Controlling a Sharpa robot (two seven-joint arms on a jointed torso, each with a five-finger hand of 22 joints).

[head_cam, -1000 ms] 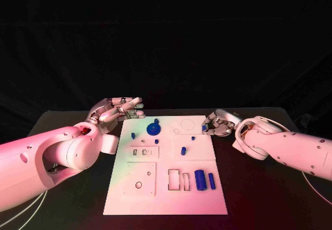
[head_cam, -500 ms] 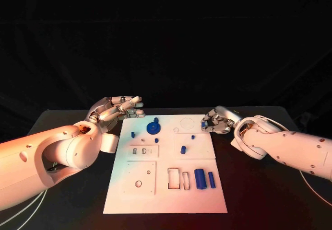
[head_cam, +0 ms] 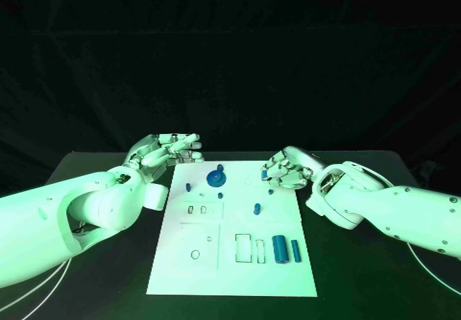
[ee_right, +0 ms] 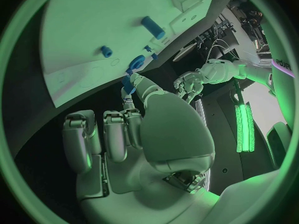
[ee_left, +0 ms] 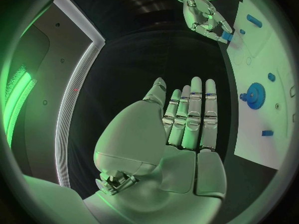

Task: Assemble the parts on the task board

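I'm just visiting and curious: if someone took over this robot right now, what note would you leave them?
Left hand: open, holding nothing, beside the task board's far left corner.
Right hand: fingers pinch a small blue part over the far right corner.
Blue gear sits at the far end; two blue cylinders lie near the right edge.
Left: place the pinched part, then the cylinders.

The silver right hand (head_cam: 288,168) covers the far right corner of the white rectangular task board (head_cam: 230,280); whether its curled fingers hold a small blue piece (ee_right: 127,84) is unclear.
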